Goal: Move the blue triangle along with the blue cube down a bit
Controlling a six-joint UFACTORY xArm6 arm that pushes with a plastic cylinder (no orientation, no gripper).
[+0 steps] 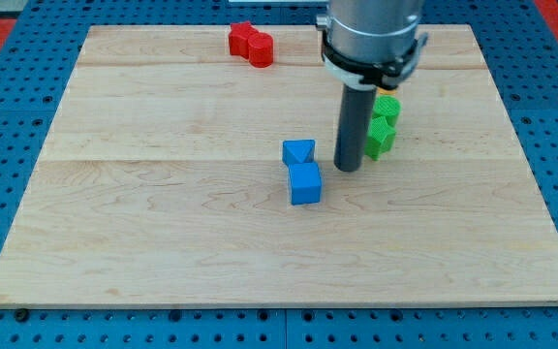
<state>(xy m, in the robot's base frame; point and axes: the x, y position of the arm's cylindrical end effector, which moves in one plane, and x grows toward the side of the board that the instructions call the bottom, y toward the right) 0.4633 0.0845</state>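
A blue triangle (298,151) lies near the middle of the wooden board (163,194). A blue cube (305,183) sits just below it and touches it. My tip (347,169) rests on the board just to the right of the two blue blocks, a small gap away from them, level with where they meet. The dark rod rises from it to the grey arm head (371,34) at the view's top.
Two green blocks stand just right of the rod, the front one partly hidden by it; the back one is round. Two red blocks (251,44) lie together near the board's top edge. A blue pegboard (8,97) surrounds the board.
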